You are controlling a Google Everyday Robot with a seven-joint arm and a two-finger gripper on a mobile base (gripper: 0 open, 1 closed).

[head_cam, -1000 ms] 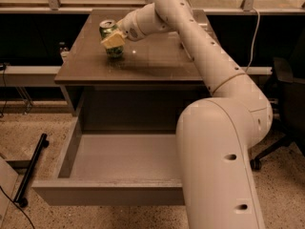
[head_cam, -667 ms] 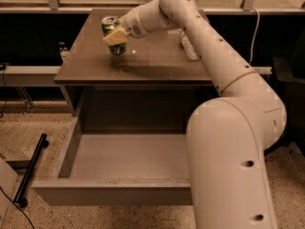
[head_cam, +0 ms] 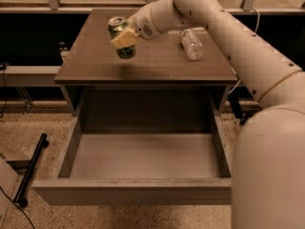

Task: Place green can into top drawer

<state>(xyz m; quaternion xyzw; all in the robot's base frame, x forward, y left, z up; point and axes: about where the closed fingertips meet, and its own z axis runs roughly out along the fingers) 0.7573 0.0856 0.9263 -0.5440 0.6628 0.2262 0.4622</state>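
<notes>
The green can (head_cam: 122, 38), green patterned with a silver top, hangs tilted above the left middle of the tabletop (head_cam: 95, 66), held by my gripper (head_cam: 125, 36). The gripper is shut on the can, with a pale finger pad (head_cam: 123, 39) across its side. My white arm reaches in from the upper right. The top drawer (head_cam: 138, 191) is pulled fully open below the table's front edge, and its smooth grey inside (head_cam: 143, 154) holds nothing. The can is above the table, behind the drawer's opening.
A clear plastic bottle (head_cam: 191, 43) lies on its side on the right of the tabletop. My large white arm body (head_cam: 269, 175) fills the right foreground. A black bar (head_cam: 31, 168) lies on the speckled floor at left. A small dark bottle (head_cam: 63, 51) stands left of the table.
The gripper has lifted the can off the tabletop and carried it a little toward the table's front; a shadow now shows under it.
</notes>
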